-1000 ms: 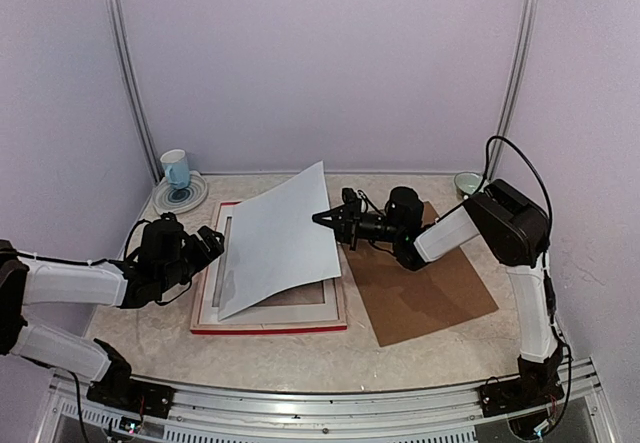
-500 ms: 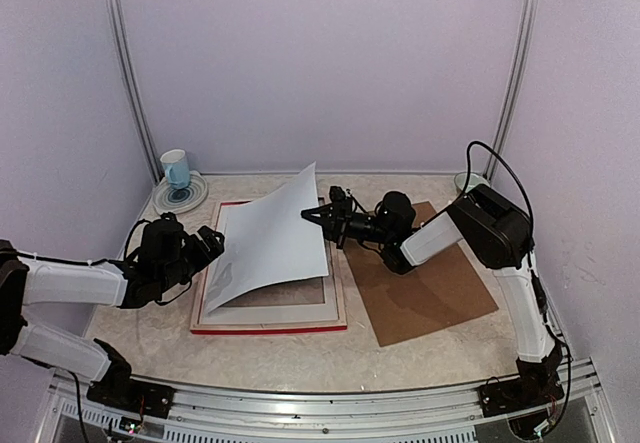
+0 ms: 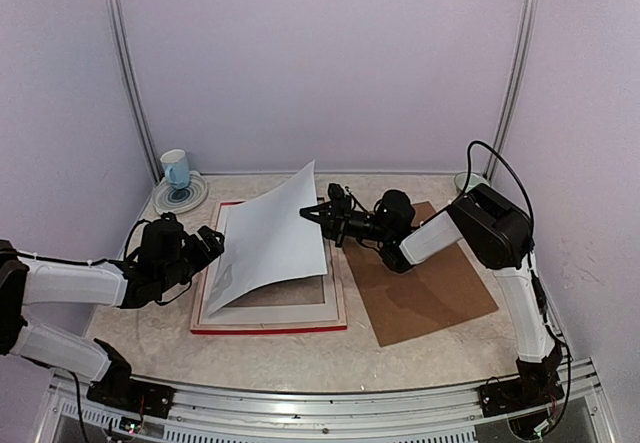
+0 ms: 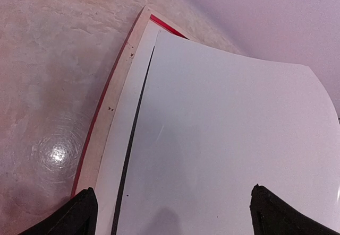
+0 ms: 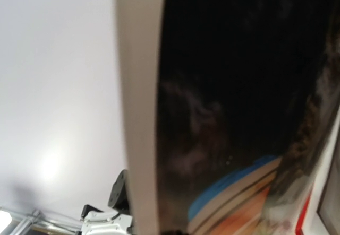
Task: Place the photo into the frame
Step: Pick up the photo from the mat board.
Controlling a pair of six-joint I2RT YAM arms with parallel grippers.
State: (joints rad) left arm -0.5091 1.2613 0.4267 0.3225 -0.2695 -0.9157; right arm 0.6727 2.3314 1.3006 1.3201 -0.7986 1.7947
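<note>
Right hand (image 3: 318,213) of mine is clenched on the photo's raised edge. Below and to its left, the frame (image 3: 268,321) lies on the tabletop (image 3: 300,358). The photo (image 3: 270,243) slants over it, white side up, its low edge near my left hand (image 3: 212,241), spread wide and empty.

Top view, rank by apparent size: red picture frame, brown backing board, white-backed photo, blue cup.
1. Thin red rectangular picture frame and flat brown backing board: look alike, not ranked.
2. Large photo, white back up: raised and tilted, nearer the camera, so unsure.
3. Small pale blue cup.
</note>
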